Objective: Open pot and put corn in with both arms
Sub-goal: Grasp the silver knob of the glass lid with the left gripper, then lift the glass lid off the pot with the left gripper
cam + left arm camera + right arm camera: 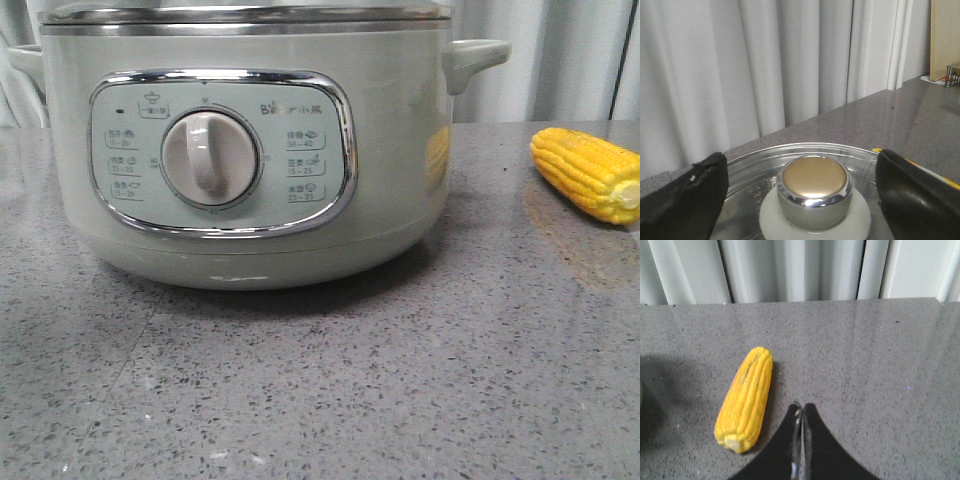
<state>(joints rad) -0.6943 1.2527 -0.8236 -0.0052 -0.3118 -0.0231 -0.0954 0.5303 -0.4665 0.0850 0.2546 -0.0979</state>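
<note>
The pale grey-green pot [250, 150] fills the front view, its cream dial facing me and its glass lid on. In the left wrist view my left gripper [800, 192] is open, its black fingers [685, 200] wide apart on either side of the lid's chrome and gold knob [814, 187], not touching it. The yellow corn [590, 172] lies on the table to the right of the pot. In the right wrist view my right gripper [801, 407] is shut and empty, above the table just beside the corn [746, 397]. No gripper shows in the front view.
The grey speckled table [350, 380] carries everything. Pale curtains [800, 270] hang behind. A wooden board and a small wire rack [952, 75] stand at the far table edge in the left wrist view.
</note>
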